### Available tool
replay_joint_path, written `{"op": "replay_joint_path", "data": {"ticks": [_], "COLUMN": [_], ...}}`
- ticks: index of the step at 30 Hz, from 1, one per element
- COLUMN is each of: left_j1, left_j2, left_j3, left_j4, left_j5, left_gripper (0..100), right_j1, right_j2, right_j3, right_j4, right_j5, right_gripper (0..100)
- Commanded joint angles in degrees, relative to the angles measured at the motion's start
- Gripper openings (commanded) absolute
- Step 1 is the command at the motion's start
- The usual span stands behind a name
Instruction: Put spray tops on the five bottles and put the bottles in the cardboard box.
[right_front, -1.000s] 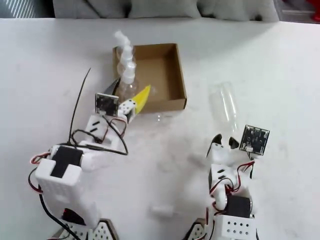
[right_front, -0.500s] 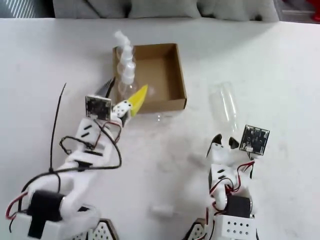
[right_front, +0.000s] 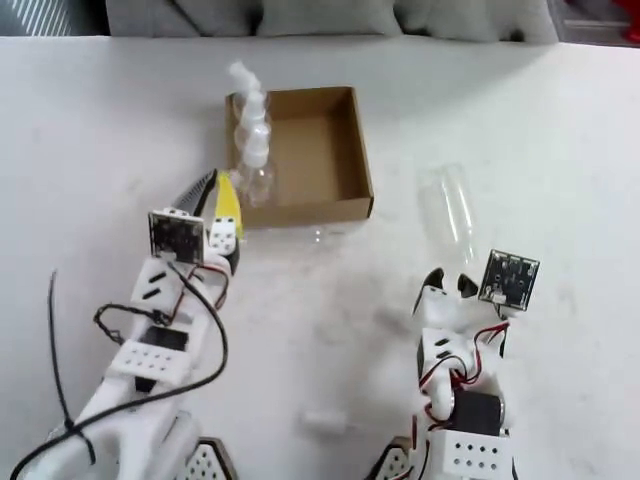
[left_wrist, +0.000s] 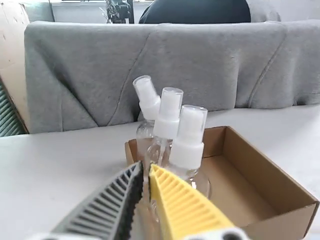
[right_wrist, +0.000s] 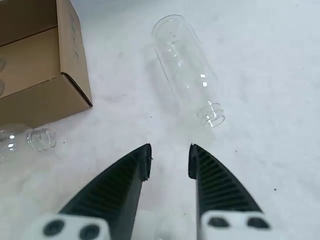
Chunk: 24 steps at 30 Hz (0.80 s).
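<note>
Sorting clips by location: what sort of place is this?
Likely a home or office room, not a factory: a white table stands against what looks like a grey sofa, and a cardboard box sits on the table.

No legible text, label, brand, number or sign made out; cardboard box (right_front: 310, 212) walls seen plain brown; lying bottle (right_front: 448, 215) seen as clear glass throughout; marks on small circuit boards (right_front: 510, 277) at arm wrists too small to be read.
</note>
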Motion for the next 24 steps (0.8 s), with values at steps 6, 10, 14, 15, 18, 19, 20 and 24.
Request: {"op": "replay_joint_path", "data": {"ticks": [6, 10, 14, 15, 18, 19, 20, 24], "left_j1": [-11.8, -16.2, -20.7, -22.0, -26.3, -27.9, -29.4, -33.2], "left_j2": [-23.6, -29.8, -32.8, -32.9, -31.8, -30.8, -29.5, -20.5], "left_j3": [-4.3, -6.9, -7.7, -7.6, -7.3, -7.3, -7.3, -7.3], "left_j4": [45.5, 61.3, 70.6, 71.9, 75.1, 76.0, 76.2, 73.3], "left_j5": [-0.4, -0.4, -0.3, -0.2, -0.1, -0.1, -0.1, -0.1], "left_gripper": [2, 2, 2, 2, 2, 2, 2, 2], "right_j1": [-0.2, -0.2, 0.2, 0.2, 0.1, -0.2, -0.3, -3.5], "right_j2": [0.0, -0.4, 0.0, -0.1, -0.6, -0.6, -0.6, -0.6], "right_j3": [0.5, 0.5, 0.5, 0.5, 0.5, 0.5, 0.5, 0.4], "right_j4": [0.4, 0.3, 0.5, 1.1, 2.2, 2.2, 2.2, -1.5], "right_j5": [0.8, 1.1, 7.8, 9.0, 10.3, 11.3, 13.2, 20.0], "right_gripper": [10.4, 10.6, 10.4, 10.4, 10.4, 10.4, 10.4, 10.0]}}
